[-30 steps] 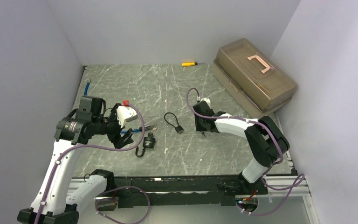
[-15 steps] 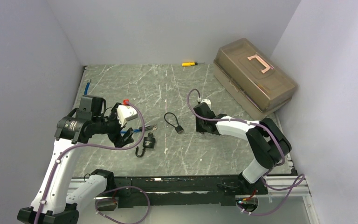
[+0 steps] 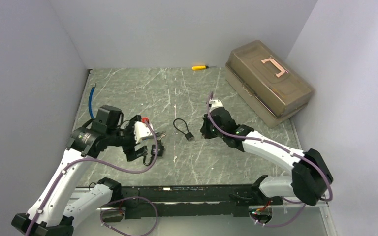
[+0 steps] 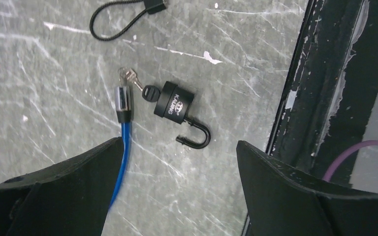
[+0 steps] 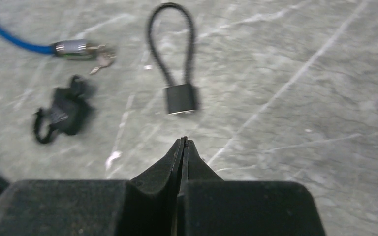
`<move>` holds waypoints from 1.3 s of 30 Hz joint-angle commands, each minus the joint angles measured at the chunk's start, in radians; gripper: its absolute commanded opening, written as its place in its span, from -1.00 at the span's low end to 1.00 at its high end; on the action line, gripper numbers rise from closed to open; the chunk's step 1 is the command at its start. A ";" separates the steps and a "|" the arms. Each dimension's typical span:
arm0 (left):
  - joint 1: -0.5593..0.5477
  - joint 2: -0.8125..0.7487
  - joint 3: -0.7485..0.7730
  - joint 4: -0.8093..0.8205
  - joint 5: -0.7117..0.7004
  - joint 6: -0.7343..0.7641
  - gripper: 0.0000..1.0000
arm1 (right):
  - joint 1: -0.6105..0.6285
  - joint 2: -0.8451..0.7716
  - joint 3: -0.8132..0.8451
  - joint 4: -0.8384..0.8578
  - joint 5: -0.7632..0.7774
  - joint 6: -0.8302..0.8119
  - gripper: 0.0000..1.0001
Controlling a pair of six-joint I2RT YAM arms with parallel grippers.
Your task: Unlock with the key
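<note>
Below the left pincer (image 4: pixel 179 147), jaws wide apart, the padlock (image 4: pixel 173 104) lies mid-frame on the desk (image 4: pixel 54 59), key (image 4: pixel 150 92) seated. Closing here would meet only air; the right pincer (image 5: pixel 183 142), pressed together, holds nothing.

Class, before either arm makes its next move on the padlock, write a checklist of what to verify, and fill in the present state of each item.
1. Padlock lies flat on the table, in the left wrist view: ok.
2. Key sits in the padlock's base, its black head against the body: ok.
3. Shackle has one end free, so it looks already open: ok.
4. Left gripper is open and empty, ready to grasp: ok.
5. Right gripper is ready to grasp: not ok, it is shut, empty and pointing toward the cable lock.
6. Blue cable is clear of the key: cannot tell, its metal end lies close beside it.
</note>
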 commanded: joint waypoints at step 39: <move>-0.245 0.076 0.089 0.815 0.388 -0.857 0.64 | 0.335 -0.293 0.315 0.228 -0.206 -0.087 -1.00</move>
